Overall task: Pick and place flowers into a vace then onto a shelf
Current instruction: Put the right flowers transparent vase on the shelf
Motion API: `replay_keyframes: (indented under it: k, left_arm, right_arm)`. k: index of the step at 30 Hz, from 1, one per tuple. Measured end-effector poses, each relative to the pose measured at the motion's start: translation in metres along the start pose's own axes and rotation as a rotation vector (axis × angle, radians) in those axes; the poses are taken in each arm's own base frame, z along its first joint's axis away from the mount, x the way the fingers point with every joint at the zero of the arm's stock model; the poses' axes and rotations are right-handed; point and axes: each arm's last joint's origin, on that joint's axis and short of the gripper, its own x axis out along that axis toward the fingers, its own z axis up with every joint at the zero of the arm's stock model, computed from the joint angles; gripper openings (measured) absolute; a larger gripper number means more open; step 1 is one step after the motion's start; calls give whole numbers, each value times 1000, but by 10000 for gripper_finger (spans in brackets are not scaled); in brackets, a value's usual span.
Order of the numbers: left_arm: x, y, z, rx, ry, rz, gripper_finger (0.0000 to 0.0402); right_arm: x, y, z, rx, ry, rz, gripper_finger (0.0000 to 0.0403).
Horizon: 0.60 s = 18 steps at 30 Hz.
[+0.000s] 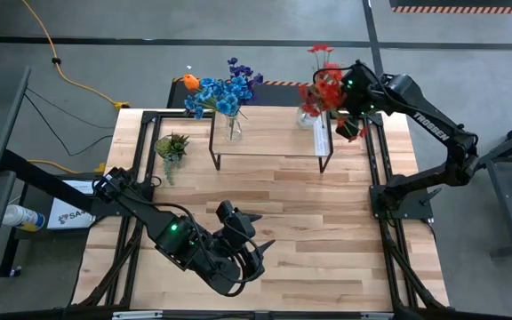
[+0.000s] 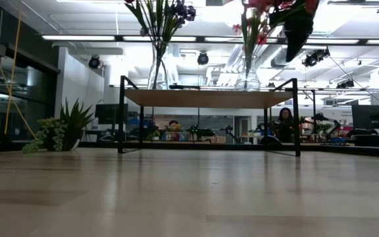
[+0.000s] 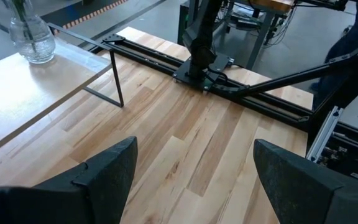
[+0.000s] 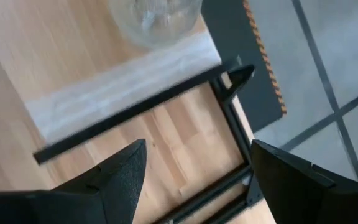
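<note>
Looking down, two glass vases stand on the shelf [image 1: 269, 142]: blue and orange flowers [image 1: 220, 92] at its left end, red flowers [image 1: 325, 87] at its right. The right gripper [image 1: 348, 127] hovers released beside the red bunch. The left gripper [image 1: 254, 253] waits released near the front edge. At table level, both vases top the shelf [image 2: 206, 98]. Each wrist view shows spread, empty fingers [image 3: 107, 171] [image 4: 120, 171].

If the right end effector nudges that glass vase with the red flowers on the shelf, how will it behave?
The glass vase is probably top-heavy: the tall red flowers rise well above its small bulb, so it may tip. It stands near the shelf end, so a slide could drop it. Smooth glass likely slips in the open right end effector.
</note>
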Motion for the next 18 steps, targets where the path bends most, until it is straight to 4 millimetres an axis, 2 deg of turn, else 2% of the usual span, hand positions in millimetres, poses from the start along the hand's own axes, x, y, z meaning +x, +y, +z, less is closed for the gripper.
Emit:
replay_keyframes:
  k: [18]
  left_arm:
    - [0,0,0,0,0,1,353]
  right_arm:
    - [-1,0,0,24,-3,11,277]
